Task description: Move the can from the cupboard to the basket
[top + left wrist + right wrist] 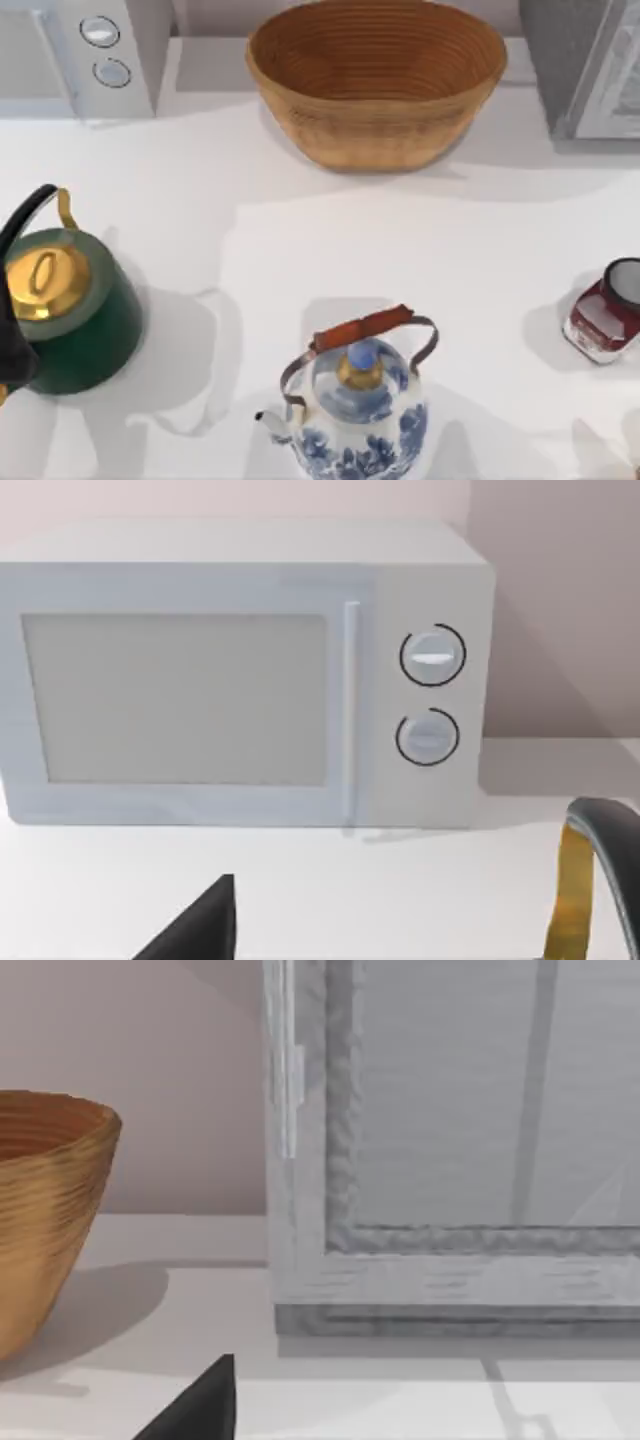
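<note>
The can is out of view. The cupboard (580,70) stands at the back right, a grey box with a white-framed door (470,1140) that faces my right wrist camera. The tan wicker basket (376,80) sits at the back centre, left of the cupboard, and its wall (45,1210) can be seen beside the cupboard in the right wrist view. A dark part of my right gripper (200,1410) hangs low over the table in front of the cupboard. My left arm (12,345) rests at the left edge, and its gripper (200,930) points at the microwave.
A white microwave (90,50) with two round knobs stands at the back left. A green kettle (65,300) with a gold lid is at the left. A blue-and-white kettle (355,410) stands front centre, and a dark red jar (605,312) at the right.
</note>
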`<state>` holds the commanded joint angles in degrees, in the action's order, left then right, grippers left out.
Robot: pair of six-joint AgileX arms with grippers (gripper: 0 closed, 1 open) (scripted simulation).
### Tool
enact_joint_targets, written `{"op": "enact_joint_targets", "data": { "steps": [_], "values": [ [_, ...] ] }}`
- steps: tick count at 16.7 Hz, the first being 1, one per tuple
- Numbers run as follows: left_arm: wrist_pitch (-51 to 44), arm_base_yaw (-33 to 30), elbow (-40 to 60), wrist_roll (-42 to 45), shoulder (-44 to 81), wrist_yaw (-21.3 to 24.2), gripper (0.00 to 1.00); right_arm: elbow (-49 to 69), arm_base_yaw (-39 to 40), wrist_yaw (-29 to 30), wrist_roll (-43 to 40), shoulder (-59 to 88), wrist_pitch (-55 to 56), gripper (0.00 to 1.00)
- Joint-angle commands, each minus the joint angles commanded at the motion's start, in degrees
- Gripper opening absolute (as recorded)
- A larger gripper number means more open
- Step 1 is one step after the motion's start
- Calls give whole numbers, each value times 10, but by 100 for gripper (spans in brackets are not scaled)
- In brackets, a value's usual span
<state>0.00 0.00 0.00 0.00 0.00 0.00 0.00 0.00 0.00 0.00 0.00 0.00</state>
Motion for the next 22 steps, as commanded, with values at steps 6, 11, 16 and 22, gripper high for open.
{"op": "enact_joint_targets", "data": {
  "steps": [6,11,16,22],
  "values": [
    [0,0,0,0,0,0,100,61,10,7,1,55,-15,100],
    [0,0,0,0,0,0,100,266,33,31,3,219,-67,100],
    [0,0,0,0,0,0,100,547,60,62,5,424,-134,100],
    [0,0,0,0,0,0,100,847,90,94,8,640,-201,100]
  ]
}}
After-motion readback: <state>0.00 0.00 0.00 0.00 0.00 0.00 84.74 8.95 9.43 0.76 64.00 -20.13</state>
